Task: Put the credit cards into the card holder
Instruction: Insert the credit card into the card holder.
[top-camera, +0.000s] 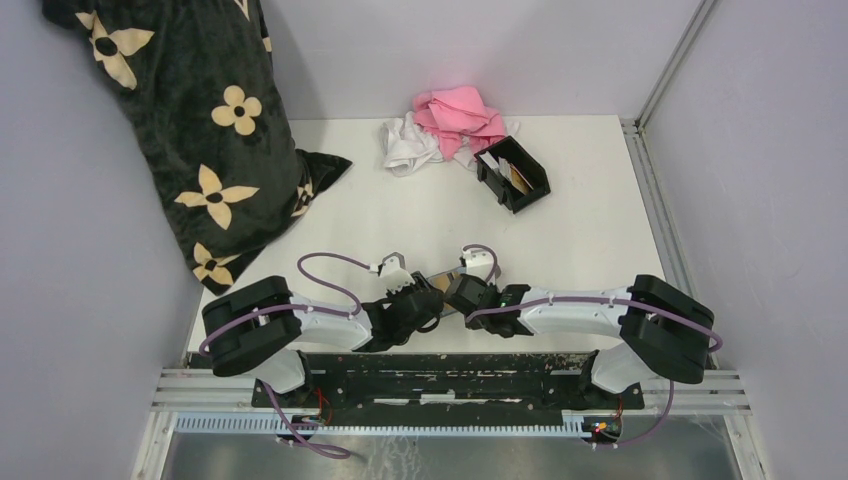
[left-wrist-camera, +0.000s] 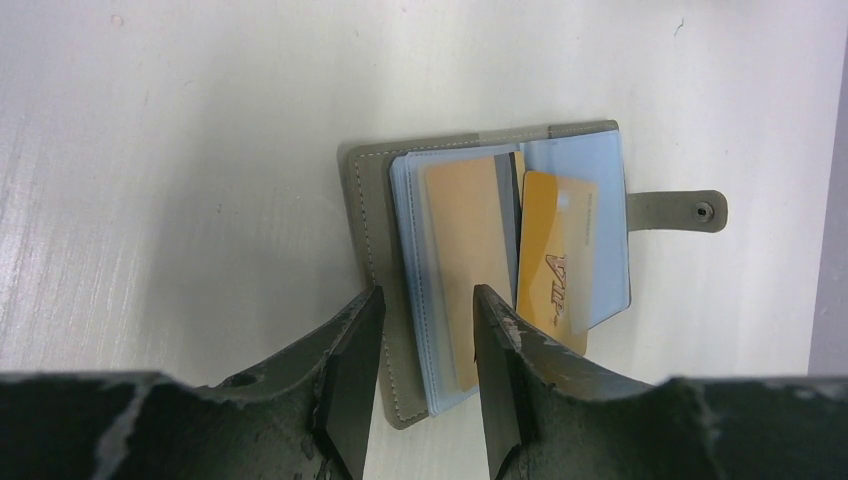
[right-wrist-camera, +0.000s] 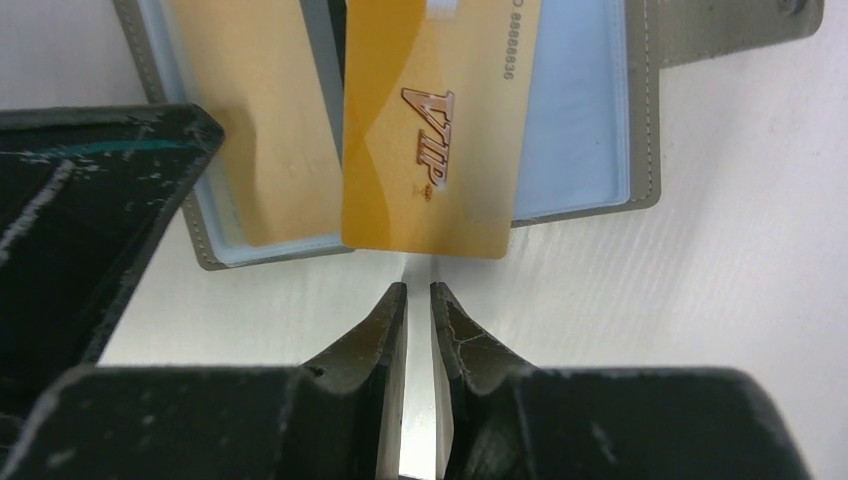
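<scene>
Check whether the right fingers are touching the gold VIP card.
Apart. The right wrist view shows a strip of bare white table between the tips of the right fingers and the near edge of the gold VIP card.

Bright, even light from above. In my top view, shadows on the white table (top-camera: 420, 215) are short and soft. Wrist views: I note a streaky sheen on its surface and faint glare on the gold card (right-wrist-camera: 440, 130), whose lettering stays sharp; the right gripper (right-wrist-camera: 418, 292) lies dark, in shade.
</scene>
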